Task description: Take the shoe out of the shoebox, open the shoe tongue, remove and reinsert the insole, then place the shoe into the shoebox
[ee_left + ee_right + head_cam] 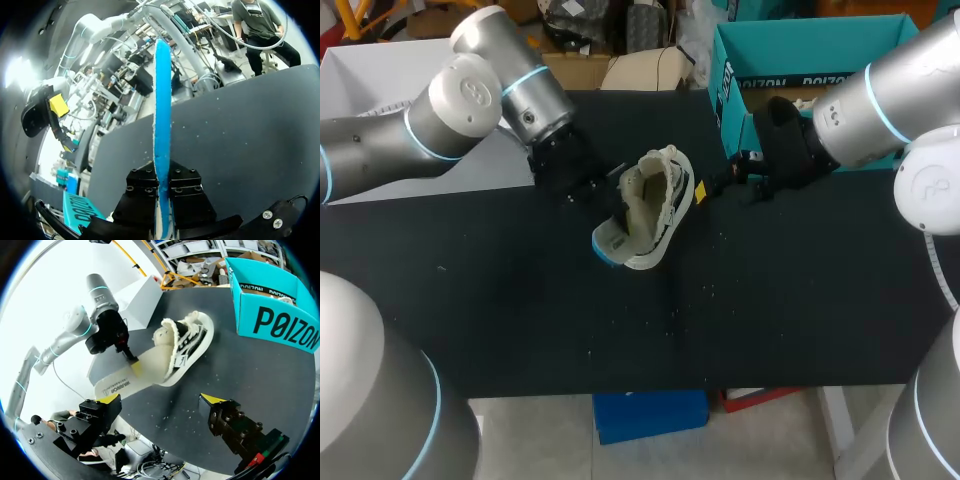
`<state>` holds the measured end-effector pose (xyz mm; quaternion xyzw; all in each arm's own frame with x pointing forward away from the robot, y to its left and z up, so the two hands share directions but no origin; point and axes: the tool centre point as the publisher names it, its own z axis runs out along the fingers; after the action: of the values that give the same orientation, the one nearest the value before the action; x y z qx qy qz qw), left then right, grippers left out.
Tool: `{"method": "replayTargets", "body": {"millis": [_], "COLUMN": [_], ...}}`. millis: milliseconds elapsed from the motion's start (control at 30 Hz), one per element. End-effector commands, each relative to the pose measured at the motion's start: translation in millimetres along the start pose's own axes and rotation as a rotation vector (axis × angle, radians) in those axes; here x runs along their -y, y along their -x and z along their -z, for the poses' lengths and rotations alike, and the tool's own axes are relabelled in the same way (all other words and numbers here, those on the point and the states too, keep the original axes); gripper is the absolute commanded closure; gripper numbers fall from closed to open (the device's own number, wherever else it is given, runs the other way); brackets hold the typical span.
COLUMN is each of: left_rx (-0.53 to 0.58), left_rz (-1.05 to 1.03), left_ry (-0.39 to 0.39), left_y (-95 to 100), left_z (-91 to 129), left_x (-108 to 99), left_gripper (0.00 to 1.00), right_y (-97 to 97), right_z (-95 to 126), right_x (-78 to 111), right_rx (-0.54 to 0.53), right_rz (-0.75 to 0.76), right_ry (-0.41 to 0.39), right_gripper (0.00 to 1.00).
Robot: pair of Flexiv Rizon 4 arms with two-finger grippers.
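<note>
1. Black tabletop: small white specks scattered near its middle, toward the near edge.
2. Insole, pale top and blue underside, is mid-tabletop, touching the shoe's left side. One end is at the shoe opening; can't tell how far in.
3. Left gripper is clamped on the insole's edge, both fingers pressing it from two sides; the insole stands edge-on between them.
4. Shoe, cream with dark side marks, stands upright mid-tabletop, outside the box, tongue area open.
5. Right gripper is just right of the shoe, fingers spread wide and holding nothing; shoe is ahead of it.
6. Teal shoebox sits at the far right corner, open top, apart from the shoe.
</note>
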<state>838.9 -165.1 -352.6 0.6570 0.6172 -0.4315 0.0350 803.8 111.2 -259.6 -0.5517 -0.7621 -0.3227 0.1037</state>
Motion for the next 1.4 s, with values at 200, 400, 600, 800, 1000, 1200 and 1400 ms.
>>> {"method": "replayTargets", "body": {"millis": [200,400,600,800,1000,1200,1400], "left_rx": [-0.028,-0.055,-0.065,-0.044,-0.055,-0.052,-0.083], "left_rz": [-0.035,-0.068,-0.094,-0.148,-0.147,-0.149,-0.146], "left_ry": [0.014,0.036,0.042,0.054,0.054,0.070,0.049], "left_y": [8.1,12.9,16.3,20.7,18.0,25.8,27.9], "left_z": [1.8,1.5,-2.0,-5.8,-6.4,6.1,15.4], "left_x": [-26.6,-44.7,-56.8,-65.0,-72.6,-64.9,-42.0], "left_gripper": [1.00,1.00,1.00,1.00,1.00,0.47,0.59], "right_y": [-0.8,-0.8,-0.8,-0.8,-0.8,-0.8,-0.8], "right_z": [0.1,0.1,0.1,0.1,0.1,0.1,0.1], "right_x": [-0.3,-0.3,-0.3,-0.3,-0.3,-0.3,-0.3], "right_rx": [0.003,0.003,0.003,0.003,0.003,0.003,0.003], "right_rz": [-0.001,-0.001,-0.001,-0.001,-0.001,-0.001,-0.001], "right_ry": [-0.001,-0.001,-0.001,-0.001,-0.001,-0.001,-0.001], "right_gripper": [0.00,0.00,0.00,0.00,0.00,0.00,0.00]}}
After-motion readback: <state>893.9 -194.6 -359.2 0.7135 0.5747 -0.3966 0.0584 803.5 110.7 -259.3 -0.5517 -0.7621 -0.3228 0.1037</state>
